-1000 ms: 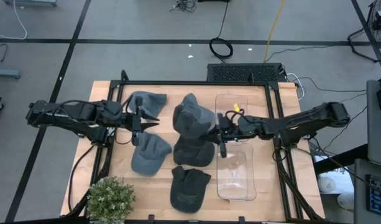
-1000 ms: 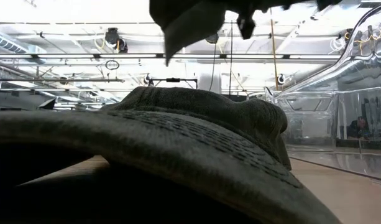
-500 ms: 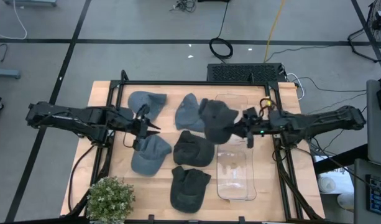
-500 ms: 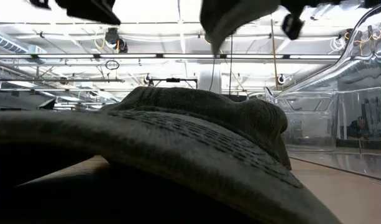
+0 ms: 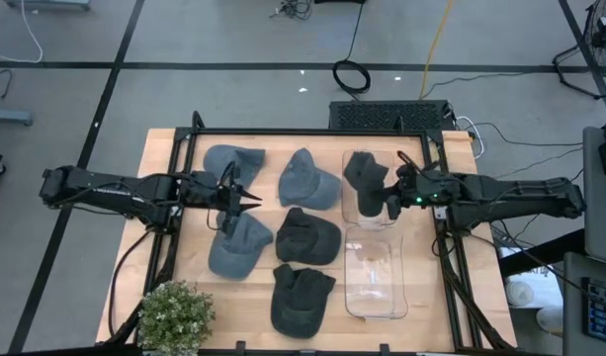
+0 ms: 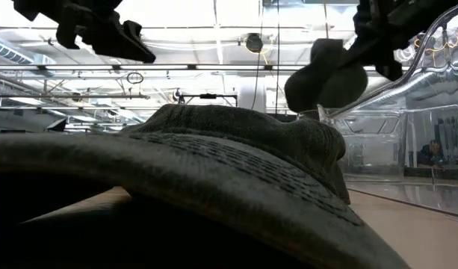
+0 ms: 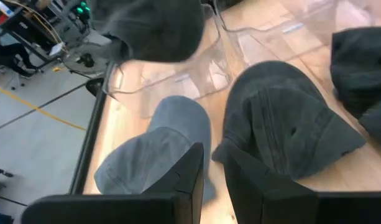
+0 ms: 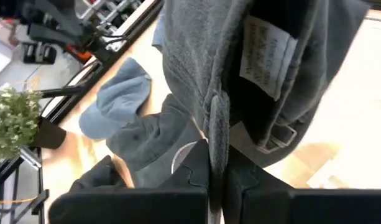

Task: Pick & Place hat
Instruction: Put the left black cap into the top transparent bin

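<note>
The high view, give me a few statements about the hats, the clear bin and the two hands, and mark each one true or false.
1. The right hand holds a dark hat over the clear bin. True.
2. The left hand is carrying a hat. False: it grips nothing and sits above the table between the hats.
3. A potted plant stands at the table's front left corner. True.
4. The clear bin already has three hats lying in it. False: no hats lie on its floor; only the held hat hangs over its far end.
5. Five hats lie on the wooden table. True.
</note>
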`<action>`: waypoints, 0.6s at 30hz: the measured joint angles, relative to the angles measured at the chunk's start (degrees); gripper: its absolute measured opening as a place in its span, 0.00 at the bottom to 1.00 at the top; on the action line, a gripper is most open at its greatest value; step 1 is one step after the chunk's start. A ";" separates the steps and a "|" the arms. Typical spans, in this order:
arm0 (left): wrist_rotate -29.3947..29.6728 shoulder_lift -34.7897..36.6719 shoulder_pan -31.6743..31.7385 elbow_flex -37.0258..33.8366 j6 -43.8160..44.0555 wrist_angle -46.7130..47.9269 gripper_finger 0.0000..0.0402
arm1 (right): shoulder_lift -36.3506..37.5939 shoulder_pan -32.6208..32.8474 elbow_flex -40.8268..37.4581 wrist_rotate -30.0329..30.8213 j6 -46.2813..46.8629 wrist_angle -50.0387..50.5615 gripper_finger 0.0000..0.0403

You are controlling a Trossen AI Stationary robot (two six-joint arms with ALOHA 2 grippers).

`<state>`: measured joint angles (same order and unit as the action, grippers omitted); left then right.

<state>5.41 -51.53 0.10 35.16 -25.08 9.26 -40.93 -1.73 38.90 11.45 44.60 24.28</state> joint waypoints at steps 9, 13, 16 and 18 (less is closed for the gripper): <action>0.00 0.00 0.05 0.02 -0.04 -0.62 0.18 | -1.51 -3.29 -9.32 -5.23 -1.47 -7.57 0.00; 0.00 0.00 0.05 0.02 -0.07 -0.59 0.18 | -1.55 -3.98 -13.14 -7.15 -4.31 -18.95 0.00; 0.00 0.00 0.05 0.02 0.21 -0.58 0.18 | -1.49 -3.94 -16.11 -11.24 -5.16 -29.66 0.00; 0.00 0.00 0.05 0.02 0.38 -0.57 0.18 | -1.46 -4.00 -17.98 -13.20 -4.32 -32.10 0.00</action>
<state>5.41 -51.53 0.14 35.18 -24.70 8.69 -42.39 -5.73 20.92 -1.75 40.28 -7.83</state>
